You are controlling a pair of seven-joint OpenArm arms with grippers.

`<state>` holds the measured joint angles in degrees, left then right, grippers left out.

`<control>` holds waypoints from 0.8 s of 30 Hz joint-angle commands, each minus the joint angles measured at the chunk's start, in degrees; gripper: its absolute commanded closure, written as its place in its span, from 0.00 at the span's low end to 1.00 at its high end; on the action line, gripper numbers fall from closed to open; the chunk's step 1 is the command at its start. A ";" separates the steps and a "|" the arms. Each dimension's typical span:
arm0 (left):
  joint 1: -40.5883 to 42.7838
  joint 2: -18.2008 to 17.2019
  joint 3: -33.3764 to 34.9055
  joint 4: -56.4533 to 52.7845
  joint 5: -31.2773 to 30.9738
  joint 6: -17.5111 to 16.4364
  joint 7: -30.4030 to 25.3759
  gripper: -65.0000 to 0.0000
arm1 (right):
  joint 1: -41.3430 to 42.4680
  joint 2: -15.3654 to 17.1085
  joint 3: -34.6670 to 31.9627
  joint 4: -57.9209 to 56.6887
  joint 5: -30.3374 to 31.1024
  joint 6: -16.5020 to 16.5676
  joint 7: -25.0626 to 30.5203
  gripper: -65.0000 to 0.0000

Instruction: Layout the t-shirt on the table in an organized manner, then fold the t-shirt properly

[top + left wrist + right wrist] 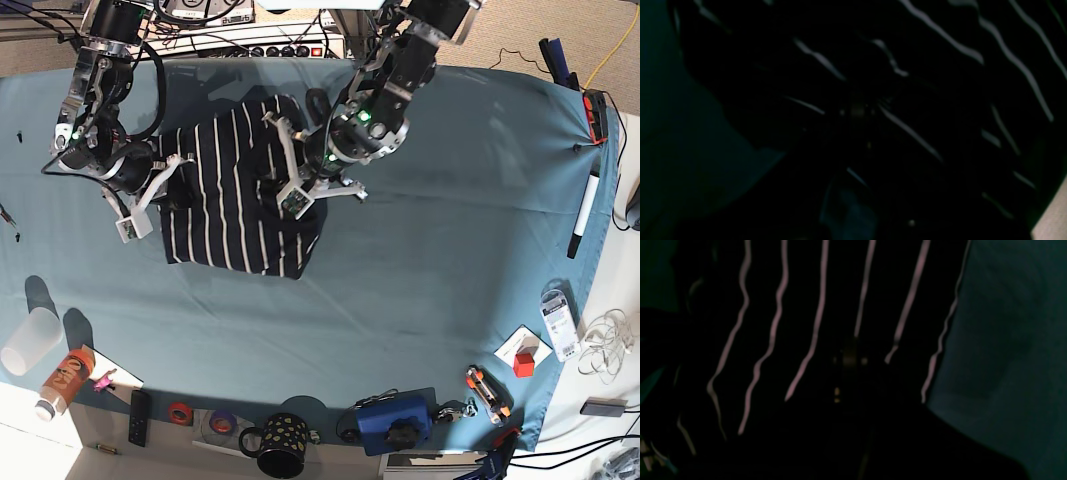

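**Both tools pinched on a half-gathered shirt**

The t-shirt point(235, 195) is seen lying on the far left part of the table point(450, 280), between the two arms, bunched rather than flat: its lower edge is spread, while the upper part is rucked into folds. The left tool point(290, 180) is set at the shirt's inner edge and the right tool point(150, 195) at its outer edge. In both wrist views the jaws are lost in dark cloth; they are taken to be closed down narrow, and since striped fabric is seen around the centre of each view, each is judged to be holding a pinch of the t-shirt point(940, 100).

The garment is judged to be light, limp and quite unable to keep a shape of its own. It can be expected to sag and drag wherever it is not supported, and to slip little against the cloth-covered table. It is best taken at hems, shoulders or sleeve ends, with only a single layer pinched.

The fabric is a thin dark knit with narrow, widely spaced pale stripes point(820, 306), which waver where the cloth is wrinkled. The table is covered in matt teal cloth with faint creases.
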<state>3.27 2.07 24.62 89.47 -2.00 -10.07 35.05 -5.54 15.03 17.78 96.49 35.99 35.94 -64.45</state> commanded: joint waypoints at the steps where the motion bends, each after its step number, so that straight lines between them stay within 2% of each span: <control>1: -0.44 0.13 -0.04 -0.81 1.38 1.07 2.43 1.00 | 0.63 0.70 0.17 0.90 -0.02 0.13 0.85 1.00; 5: -0.66 0.17 -0.04 2.40 -0.15 1.07 3.98 1.00 | 1.38 1.03 0.42 1.29 1.60 0.02 0.94 1.00; 10: -0.74 0.13 -0.04 15.21 -0.87 1.38 11.21 1.00 | 1.57 1.14 2.40 8.44 4.50 0.04 0.81 1.00; 13: -0.39 0.11 -0.04 22.32 2.78 4.44 15.69 1.00 | 1.55 1.14 3.89 14.05 4.50 0.02 0.00 1.00; 17: 2.40 -0.33 -0.20 26.08 12.04 9.09 17.11 1.00 | 0.92 1.16 5.70 17.11 4.50 0.02 -2.23 1.00; 20: 5.20 -0.35 -2.05 26.34 16.28 9.18 18.58 1.00 | -1.11 1.16 6.40 17.11 4.79 -0.09 -2.91 1.00; 24: 8.11 -0.33 -7.80 26.95 16.37 8.52 19.61 1.00 | -4.90 1.01 6.40 17.16 6.27 -0.26 -3.32 1.00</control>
<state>11.92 1.26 16.56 115.02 13.93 -1.76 55.75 -11.00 15.25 23.88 112.62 41.17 35.62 -68.97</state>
